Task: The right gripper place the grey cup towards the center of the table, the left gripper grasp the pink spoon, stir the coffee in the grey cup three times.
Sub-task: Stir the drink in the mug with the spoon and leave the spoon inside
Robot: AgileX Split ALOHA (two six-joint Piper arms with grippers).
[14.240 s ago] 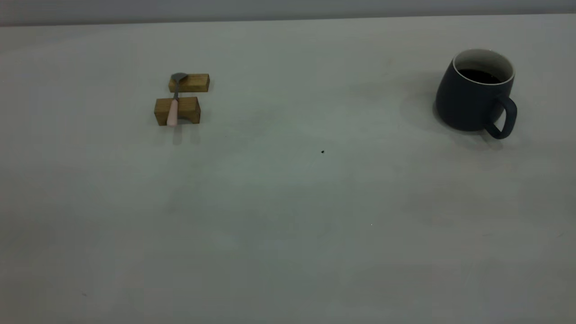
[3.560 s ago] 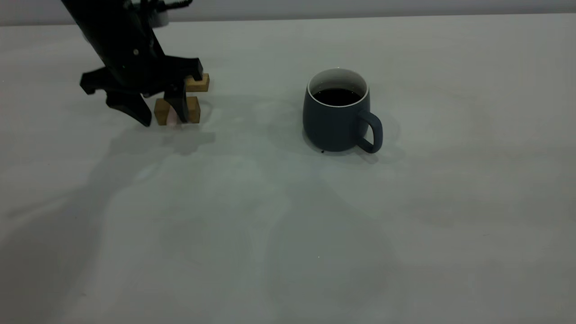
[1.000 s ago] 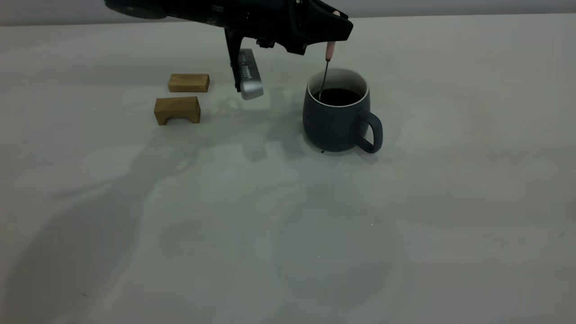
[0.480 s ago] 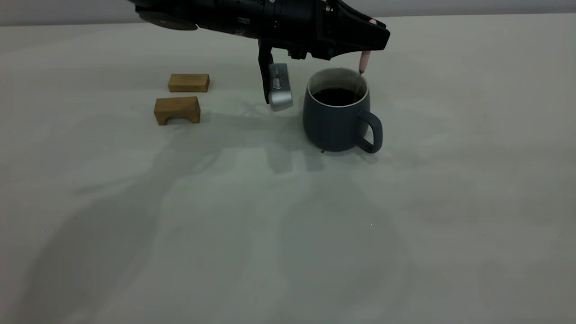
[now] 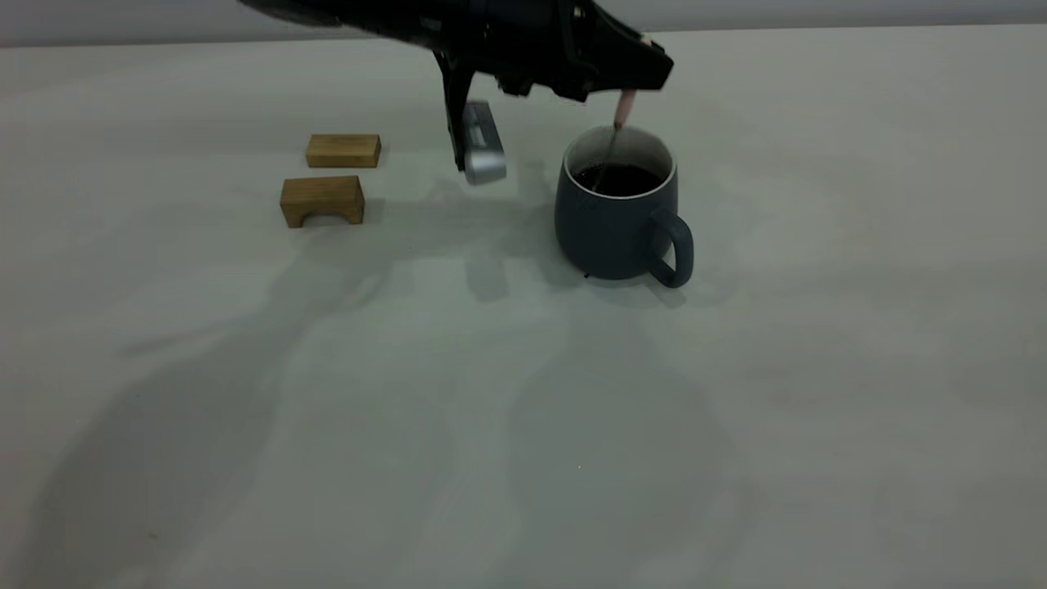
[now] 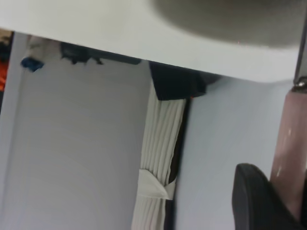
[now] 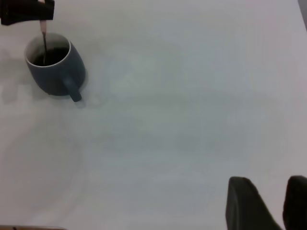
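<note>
No labels; left gripper (image 5: 646, 78) dips pink spoon (image 5: 623, 108) in grey cup (image 5: 615, 221).

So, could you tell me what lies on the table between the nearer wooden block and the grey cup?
Nothing rests there. In the exterior view, the table between the arched wooden block and the grey cup is bare, only shadowed by the left gripper above.

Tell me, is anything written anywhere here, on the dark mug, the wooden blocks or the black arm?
None can be read.
Slate-grey mug: plain.
Two tan wooden blocks: plain.
Silver ribbed box on the left arm: ridges only, too blurred for lettering.
</note>
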